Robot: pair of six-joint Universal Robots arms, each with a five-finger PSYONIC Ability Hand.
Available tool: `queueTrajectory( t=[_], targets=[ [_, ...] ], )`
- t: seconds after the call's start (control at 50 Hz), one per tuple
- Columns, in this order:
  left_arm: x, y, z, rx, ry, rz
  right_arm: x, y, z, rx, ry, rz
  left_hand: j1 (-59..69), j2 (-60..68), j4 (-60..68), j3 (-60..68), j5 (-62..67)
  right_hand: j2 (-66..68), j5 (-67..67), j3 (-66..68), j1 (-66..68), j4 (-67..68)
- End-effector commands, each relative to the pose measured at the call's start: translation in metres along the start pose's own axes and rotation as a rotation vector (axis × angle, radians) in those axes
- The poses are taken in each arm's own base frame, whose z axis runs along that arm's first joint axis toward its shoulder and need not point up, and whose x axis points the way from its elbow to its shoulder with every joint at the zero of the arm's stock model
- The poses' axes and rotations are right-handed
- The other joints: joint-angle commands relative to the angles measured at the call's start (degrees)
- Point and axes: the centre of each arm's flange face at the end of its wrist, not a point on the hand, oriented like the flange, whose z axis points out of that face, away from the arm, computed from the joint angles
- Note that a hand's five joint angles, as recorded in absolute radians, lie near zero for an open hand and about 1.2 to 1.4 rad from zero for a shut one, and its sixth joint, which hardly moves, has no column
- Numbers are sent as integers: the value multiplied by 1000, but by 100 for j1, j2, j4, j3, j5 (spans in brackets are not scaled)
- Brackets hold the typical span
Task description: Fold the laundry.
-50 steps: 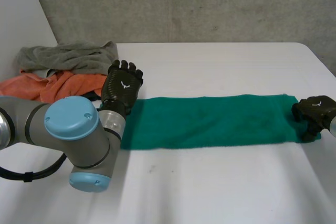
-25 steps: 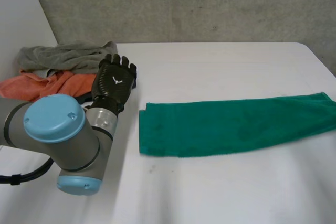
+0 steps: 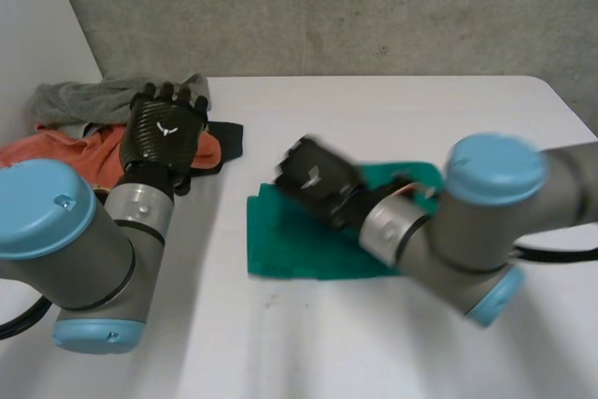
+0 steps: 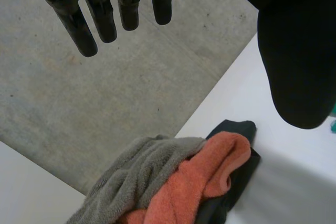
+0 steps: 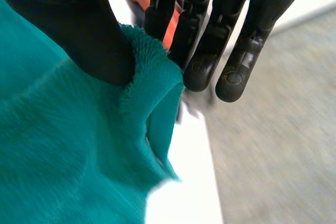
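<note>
A green towel (image 3: 285,245) lies on the white table (image 3: 374,109), doubled over on itself. My right hand (image 3: 318,179) hovers over its left part, shut on one end of it. In the right wrist view the thumb (image 5: 79,35) and fingers (image 5: 202,51) pinch the towel's edge (image 5: 63,145), which hangs from them in a fold. My left hand (image 3: 166,133) is raised off the towel, over the laundry pile, fingers (image 4: 100,19) straight and empty.
A pile of laundry sits at the table's far left: a grey towel (image 3: 84,98), an orange cloth (image 3: 56,151) and a dark cloth (image 3: 224,135). In the left wrist view the grey towel (image 4: 142,177) and orange cloth (image 4: 205,171) lie below my left hand.
My right hand has closed on the towel's right end and swept it leftward over the rest, halving its length. My left hand has lifted off the towel's left end toward the pile.
</note>
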Motion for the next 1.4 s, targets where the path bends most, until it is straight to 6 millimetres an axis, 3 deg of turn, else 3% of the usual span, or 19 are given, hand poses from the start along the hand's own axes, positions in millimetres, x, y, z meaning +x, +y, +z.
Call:
queueTrajectory(
  t=[0.02, 0.1, 0.12, 0.24, 0.32, 0.42, 0.5, 0.58, 0.66, 0.74, 0.86, 0.96, 0.98, 1.08, 1.14, 1.16, 1.22, 1.32, 1.4],
  targets=[
    [3, 7, -3, -19, 14, 5, -35, -2, 7, 7, -75, 42, -101, -169, -166, -198, -264, -554, -469, -605, 571, -637],
    [3, 6, -1, -14, 11, 3, -21, 0, 2, -34, -27, 136, -101, -169, -166, -198, -264, -5466, -5381, -5518, -4342, -5549],
    [4, 2, 0, -3, 12, 0, -15, 3, 1, -54, -3, 170, -101, -169, -166, -198, -264, -5744, -5660, -5796, -4620, -5828],
    [15, -19, -3, 67, 35, -27, 51, 24, -36, -228, 260, 540, -101, -169, -166, -198, -264, -5744, -5660, -5796, -4620, -5828],
    [40, -39, -12, 123, 103, -69, 50, 43, -61, -351, 264, 713, -101, -169, -166, -198, -264, -5744, -5660, -5796, -4620, -5828],
    [62, -40, -16, 128, 157, -73, 39, 78, -89, -522, 247, 745, -101, -169, -166, -198, -264, -5744, -5660, -5796, -4620, -5828],
    [69, -39, -19, 126, 177, -69, 29, 108, -103, -640, 223, 680, -101, -169, -166, -198, -264, -4060, -3975, -4111, -2935, -4143],
    [69, -36, -19, 116, 178, -68, 26, 131, -106, -707, 203, 606, -101, -169, -166, -198, -264, 1133, 1218, 1081, 2257, 1049],
    [68, -34, -22, 108, 181, -65, 44, 135, -105, -734, 288, 524, -101, -169, -166, -198, -264, 1256, 1340, 1204, 2380, 1172],
    [66, -31, -24, 96, 180, -62, 66, 126, -99, -718, 369, 451, -101, -169, -166, -198, -264, 1256, 1340, 1204, 2380, 1172],
    [44, -35, -20, 100, 126, -68, 61, 45, -52, -467, 292, 307, -101, -169, -166, -198, -264, 1256, 1340, 1204, 2380, 1172],
    [34, -32, -18, 89, 98, -69, 21, -4, -26, -312, 171, 231, -101, -169, -166, -198, -264, 1256, 1340, 1204, 2380, 1172],
    [32, -30, -19, 84, 96, -68, 0, -16, -20, -256, 106, 201, -101, -169, -166, -198, -264, 1256, 1340, 1204, 2380, 1172],
    [28, -24, -18, 64, 84, -64, -49, -35, -16, -169, -62, 159, -101, -169, -166, -198, -264, 1256, 1340, 1204, 2380, 1172],
    [27, -23, -18, 62, 83, -65, -54, -33, -18, -177, -79, 193, -101, -169, -166, -198, -264, -2592, -2507, -2644, -1468, -2675],
    [27, -24, -18, 65, 82, -65, -54, -33, -20, -179, -75, 242, -101, -169, -166, -198, -264, -5521, -5437, -5573, -4397, -5605],
    [27, -26, -16, 71, 81, -68, -42, -33, -22, -180, -32, 351, -101, -169, -166, -198, -264, -5744, -5660, -5796, -4620, -5828],
    [30, -39, -13, 113, 85, -94, 50, 4, -46, -221, 272, 678, -29, -97, -94, -127, -193, -5744, -5660, -5796, -4620, -5828],
    [48, -52, -14, 147, 133, -166, 76, 30, -61, -234, 390, 899, 38, -30, -27, -59, -125, -5744, -5660, -5796, -4620, -5828]
  ],
)
